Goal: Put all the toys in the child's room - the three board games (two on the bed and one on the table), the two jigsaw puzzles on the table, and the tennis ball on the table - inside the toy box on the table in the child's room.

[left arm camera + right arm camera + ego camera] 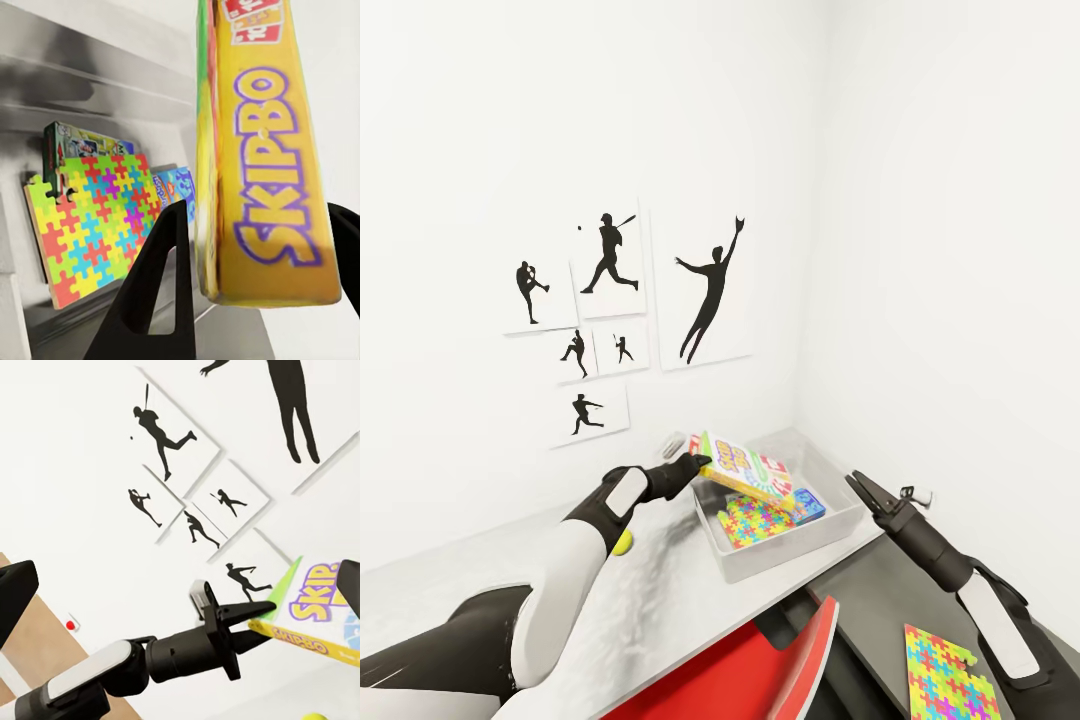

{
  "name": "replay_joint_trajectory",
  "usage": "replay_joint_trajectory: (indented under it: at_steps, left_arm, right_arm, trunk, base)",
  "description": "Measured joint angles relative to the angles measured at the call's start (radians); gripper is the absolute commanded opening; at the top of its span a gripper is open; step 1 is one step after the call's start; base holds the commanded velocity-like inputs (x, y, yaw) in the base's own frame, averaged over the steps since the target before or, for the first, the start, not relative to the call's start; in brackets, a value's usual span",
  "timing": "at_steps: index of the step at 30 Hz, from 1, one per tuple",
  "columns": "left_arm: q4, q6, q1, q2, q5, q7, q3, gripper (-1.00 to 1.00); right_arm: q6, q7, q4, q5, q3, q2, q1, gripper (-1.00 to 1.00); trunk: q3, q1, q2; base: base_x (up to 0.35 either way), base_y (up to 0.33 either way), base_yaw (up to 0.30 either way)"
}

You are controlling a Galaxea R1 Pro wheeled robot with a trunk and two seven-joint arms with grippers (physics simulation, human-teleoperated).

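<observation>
Left tool (698, 463) is pinching the yellow game box (748, 470) by its edge, fingers closed tight on it, cover reading "SKIP BO". The box hangs tilted over the grey toy box (830, 535), where a jigsaw puzzle (758, 522) and a blue game box (809, 505) lie. The tennis ball (623, 543) sits on the tabletop (660, 590) behind that tool. Right tool (868, 492) is wide open, holding nothing.
</observation>
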State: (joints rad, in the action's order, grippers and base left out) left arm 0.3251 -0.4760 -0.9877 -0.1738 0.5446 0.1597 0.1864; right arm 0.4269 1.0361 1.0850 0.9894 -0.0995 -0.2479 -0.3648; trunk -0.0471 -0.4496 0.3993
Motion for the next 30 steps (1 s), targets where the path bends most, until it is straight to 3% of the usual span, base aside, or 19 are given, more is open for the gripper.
replay_joint_trajectory:
  at_steps: [15, 21, 30]
  left_arm:
    - [0.000, -0.008, 0.000, 0.000, 0.000, 0.023, -0.002, -1.00]
    - [0.006, -0.013, 0.000, 0.000, 0.002, 0.119, -0.006, -1.00]
    - [0.007, -0.017, 0.000, 0.000, -0.002, 0.153, -0.008, -1.00]
  right_arm:
    - [0.000, 0.000, 0.000, -0.001, 0.000, 0.000, 0.000, 1.00]
    - [0.000, 0.000, 0.001, -0.001, 0.001, 0.001, 0.000, 1.00]
    - [0.000, 0.001, 0.001, 0.000, 0.000, 0.000, 0.000, 1.00]
  trunk:
    - [0.000, 0.000, 0.000]
    - [0.000, 0.000, 0.000]
    - [0.000, 0.000, 0.000]
  base:
    - [0.000, 0.000, 0.000]
    - [0.000, 0.000, 0.000]
    - [0.000, 0.000, 0.000]
